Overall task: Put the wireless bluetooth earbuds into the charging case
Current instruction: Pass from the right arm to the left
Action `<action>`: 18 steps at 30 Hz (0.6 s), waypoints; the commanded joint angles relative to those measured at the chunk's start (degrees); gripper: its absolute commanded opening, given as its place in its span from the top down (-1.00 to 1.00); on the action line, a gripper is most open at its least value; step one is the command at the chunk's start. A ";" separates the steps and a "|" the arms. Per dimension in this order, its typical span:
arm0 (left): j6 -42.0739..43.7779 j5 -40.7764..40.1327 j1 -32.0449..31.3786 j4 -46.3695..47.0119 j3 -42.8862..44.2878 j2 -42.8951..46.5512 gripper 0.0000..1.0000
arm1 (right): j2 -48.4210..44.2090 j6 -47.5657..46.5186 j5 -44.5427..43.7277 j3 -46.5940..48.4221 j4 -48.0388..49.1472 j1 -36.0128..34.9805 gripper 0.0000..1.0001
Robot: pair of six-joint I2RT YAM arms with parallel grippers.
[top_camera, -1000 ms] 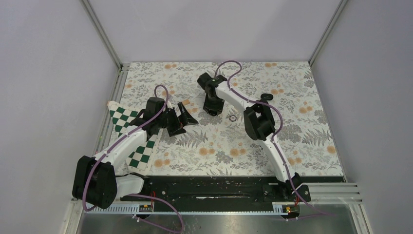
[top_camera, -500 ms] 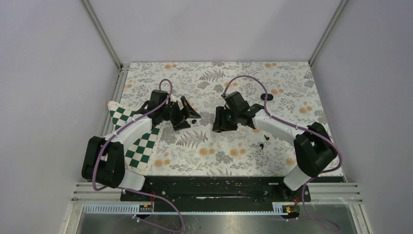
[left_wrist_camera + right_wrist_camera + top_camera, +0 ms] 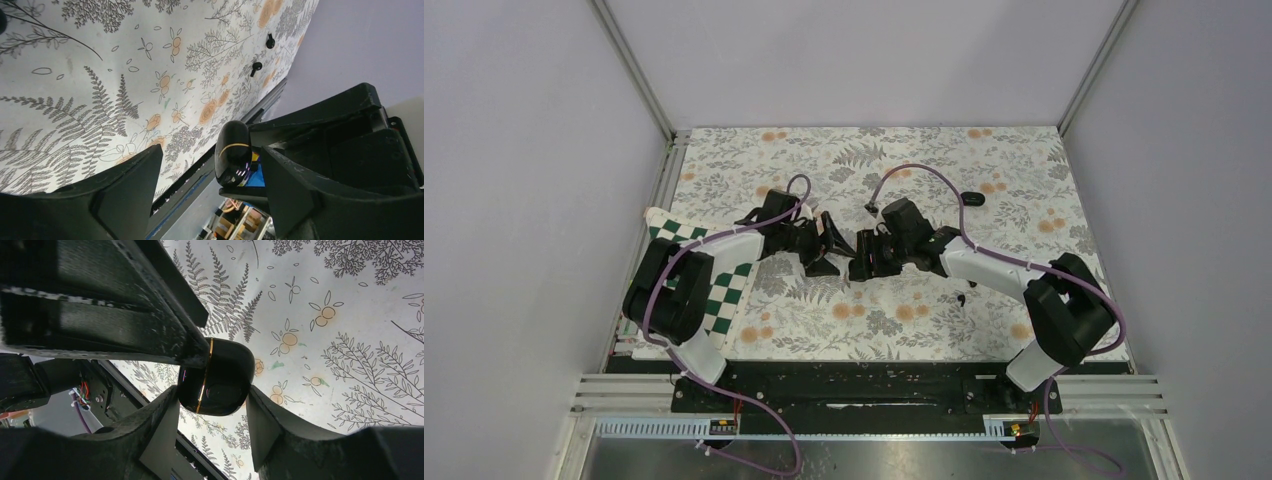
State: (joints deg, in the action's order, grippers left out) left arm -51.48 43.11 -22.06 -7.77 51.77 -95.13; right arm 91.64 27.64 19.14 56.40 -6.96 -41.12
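Two grippers crowd one small thing above the middle of the floral table cover (image 3: 724, 165), and that crowding is the main hazard. The right gripper (image 3: 210, 401), reaching in from 3 o'clock, has its jaws clamped on the charging case (image 3: 220, 376), which hangs in the air with its gold seam line showing and its lid apparently closed. The left gripper (image 3: 211, 156) comes from 9 o'clock with its jaws apart, one finger on each side of the case. In the right wrist view one of its fingers seems to touch the case right at the seam.

If that finger pushes sideways instead of prying, the glossy rounded shell will probably twist or squirt out of the right grip and drop. If the left jaws pinch across the seam, they would likely hold the lid shut. The fingers of both arms sit very near each other, so a small misjudgement could knock them together.

Both earbuds (image 3: 270, 41) (image 3: 256, 66) lie loose on the cover, at about 4 o'clock from the case and well apart from it. They look close to the right forearm, so a low sweep could scatter them.
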 commanded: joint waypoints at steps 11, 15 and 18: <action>-5.23 11.00 -2.11 12.29 -1.15 -1.48 -0.09 | -1.51 -1.13 0.21 2.64 1.57 -1.03 0.39; -4.29 10.10 -2.66 11.36 -1.53 -1.80 0.16 | -1.43 -1.01 0.29 3.16 1.19 -1.04 0.39; -3.46 9.37 -3.12 10.38 -1.31 -1.66 0.41 | -1.29 -0.89 0.34 3.45 0.95 -1.15 0.38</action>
State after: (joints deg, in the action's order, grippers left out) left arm -55.44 50.72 -24.23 0.32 50.37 -96.95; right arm 91.53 27.03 19.11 57.25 -7.42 -41.58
